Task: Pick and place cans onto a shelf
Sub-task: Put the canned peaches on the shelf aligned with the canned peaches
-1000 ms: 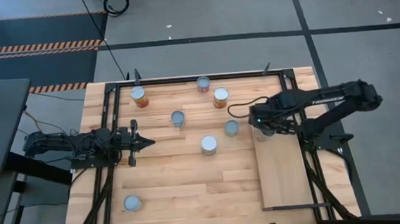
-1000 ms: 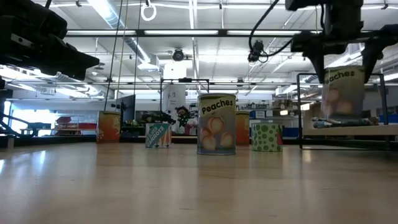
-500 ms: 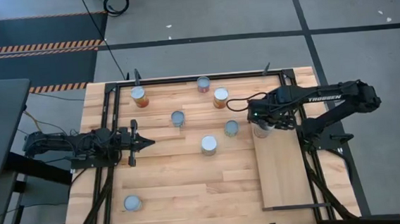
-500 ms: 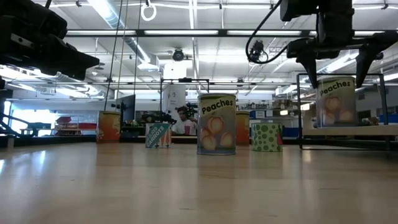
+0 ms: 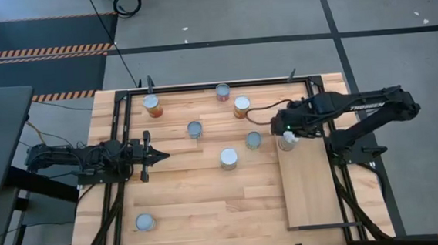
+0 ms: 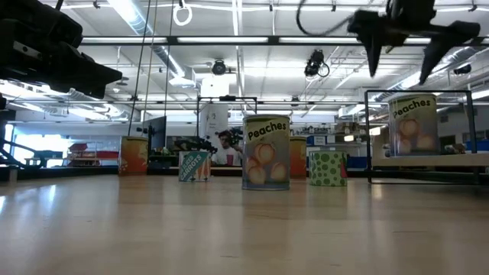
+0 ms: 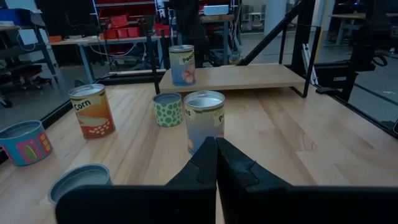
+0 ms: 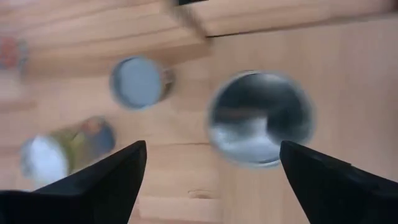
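A Peaches can [image 6: 413, 124] stands upright on the far left corner of the pale wooden shelf [image 5: 310, 186]; it also shows in the high view [image 5: 286, 141]. My right gripper [image 6: 399, 75] is open and empty straight above it, and the can's silvery top [image 8: 261, 118] shows between the fingers. Several other cans stand on the tabletop: a tall Peaches can [image 5: 228, 158], a short green-dotted one [image 5: 253, 140], a corn can [image 7: 91, 111] and others. My left gripper [image 5: 159, 155] is shut and empty at the table's left side.
More cans stand at the far side [image 5: 223, 92] [image 5: 242, 105] [image 5: 151, 105], mid-table [image 5: 195, 129] and near the front left [image 5: 144, 222]. A black wire frame [image 6: 369, 137] edges the shelf. The shelf's near part [image 5: 311, 205] is bare board.
My right gripper has set the Peaches can down on the shelf's far left corner, opened its fingers and let go, then risen straight up above the can. The can now stands still on the shelf.
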You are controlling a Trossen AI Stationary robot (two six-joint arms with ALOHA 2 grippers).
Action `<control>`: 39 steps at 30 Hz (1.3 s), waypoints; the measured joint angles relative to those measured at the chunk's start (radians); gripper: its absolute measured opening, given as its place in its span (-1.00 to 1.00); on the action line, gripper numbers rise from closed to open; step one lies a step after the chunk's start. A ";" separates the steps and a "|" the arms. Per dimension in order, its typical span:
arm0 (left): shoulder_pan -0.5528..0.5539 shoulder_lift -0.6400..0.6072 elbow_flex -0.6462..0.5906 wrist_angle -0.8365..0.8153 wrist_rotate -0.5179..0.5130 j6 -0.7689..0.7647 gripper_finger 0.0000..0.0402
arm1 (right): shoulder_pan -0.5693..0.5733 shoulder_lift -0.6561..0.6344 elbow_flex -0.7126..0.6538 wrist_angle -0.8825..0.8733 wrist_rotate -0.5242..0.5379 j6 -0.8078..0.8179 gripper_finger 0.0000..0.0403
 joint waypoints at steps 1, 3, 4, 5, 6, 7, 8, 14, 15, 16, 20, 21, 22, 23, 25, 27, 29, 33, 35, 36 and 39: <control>0.000 0.000 0.000 0.000 0.000 0.000 -0.98 | 0.029 0.009 0.013 0.000 0.024 -0.013 0.86; 0.000 0.000 0.000 0.000 0.000 0.000 -0.98 | 0.089 0.029 0.027 0.023 0.081 -0.070 0.86; 0.000 0.000 0.000 0.000 0.000 0.000 -0.98 | 0.117 0.040 0.027 0.066 0.109 -0.120 0.86; 0.000 0.000 0.000 0.000 0.000 0.000 -0.98 | 0.145 0.056 0.026 0.117 0.133 -0.184 0.86; 0.000 0.000 0.000 0.000 0.000 0.000 -0.98 | 0.172 0.076 0.023 0.183 0.157 -0.260 0.86; 0.000 0.000 0.000 0.000 0.000 0.000 -0.98 | 0.196 0.101 0.022 0.245 0.181 -0.347 0.86; 0.000 0.000 0.000 0.000 0.000 0.000 -0.98 | 0.219 0.130 0.022 0.310 0.204 -0.440 0.86; 0.000 0.000 0.000 0.000 0.000 0.000 -0.98 | 0.251 0.298 0.022 0.692 0.211 -1.005 0.86; 0.000 0.000 0.000 0.000 0.000 0.000 -0.98 | 0.246 0.321 0.022 0.741 0.199 -1.081 0.86; 0.000 0.000 0.000 0.000 0.000 0.000 -0.98 | 0.240 0.341 0.022 0.788 0.182 -1.158 0.86; 0.000 0.000 0.000 0.000 0.000 0.000 -0.98 | 0.199 0.404 0.021 0.883 0.094 -1.444 0.86; 0.000 0.000 0.000 0.000 0.000 0.000 -0.98 | 0.185 0.417 0.021 0.896 0.067 -1.508 0.86; 0.000 0.000 0.000 0.000 0.000 0.000 -0.98 | 0.169 0.426 0.021 0.909 0.040 -1.560 0.87; 0.000 0.000 0.000 0.000 0.000 0.000 -0.98 | 0.153 0.436 0.021 0.925 0.013 -1.604 0.87; 0.000 0.000 0.000 0.000 0.000 0.000 -0.98 | 0.120 0.457 0.040 0.929 -0.037 -1.668 0.87; 0.000 0.000 0.000 0.000 0.000 0.000 -0.98 | 0.096 0.484 0.076 0.904 -0.065 -1.716 0.87; 0.000 0.000 0.000 0.000 0.000 0.000 -0.98 | 0.080 0.508 0.109 0.871 -0.079 -1.773 0.87; 0.000 0.000 0.000 0.000 0.000 0.000 -0.98 | 0.046 0.549 0.147 0.827 -0.149 -1.855 0.87; 0.000 0.000 0.000 0.000 0.000 0.000 -0.98 | 0.030 0.560 0.148 0.828 -0.204 -1.891 0.87; 0.000 0.000 0.000 0.000 0.000 0.000 -0.98 | 0.024 0.564 0.148 0.833 -0.223 -1.909 0.87; 0.000 0.000 0.000 0.000 0.000 0.000 -0.98 | 0.007 0.573 0.149 0.832 -0.254 -1.954 0.87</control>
